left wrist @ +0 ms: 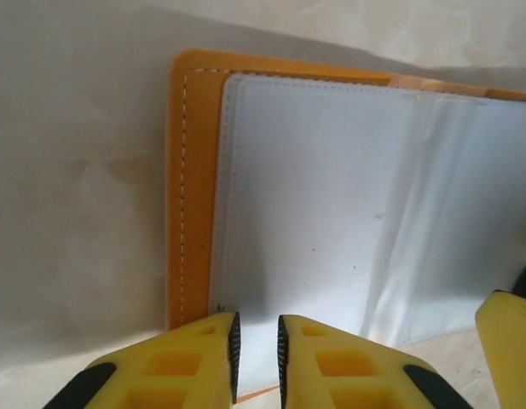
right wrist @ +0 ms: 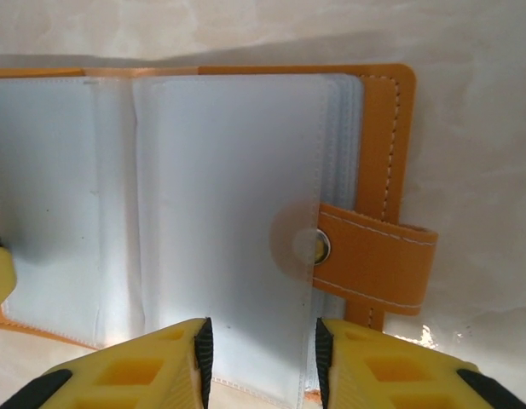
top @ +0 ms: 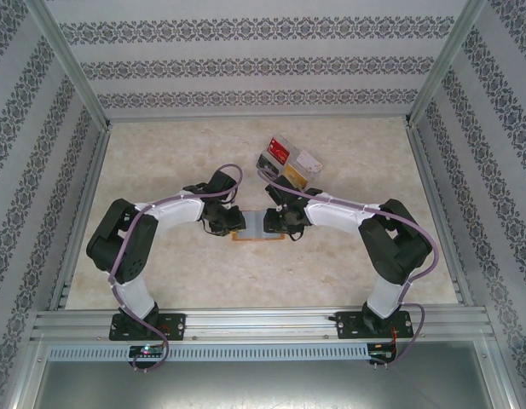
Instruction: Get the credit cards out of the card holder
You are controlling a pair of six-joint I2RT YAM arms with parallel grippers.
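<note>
The card holder (top: 257,227) lies open and flat on the table between both arms, its orange cover (left wrist: 194,196) framing milky grey-blue pockets (right wrist: 228,187). Its tab clasp (right wrist: 373,260) sticks out on the right side. My left gripper (left wrist: 257,341) hovers over the near edge of the left pocket, jaws only a narrow gap apart with nothing between them. My right gripper (right wrist: 261,349) stands open, wider, over the near edge of the right pocket page. No card shows through the pockets. A red credit card (top: 280,153) lies in the tray behind.
A clear plastic tray (top: 290,164) sits on the table just behind the right gripper, holding flat pieces. Metal frame rails (top: 263,322) run along the near edge, and patterned walls close the sides and back.
</note>
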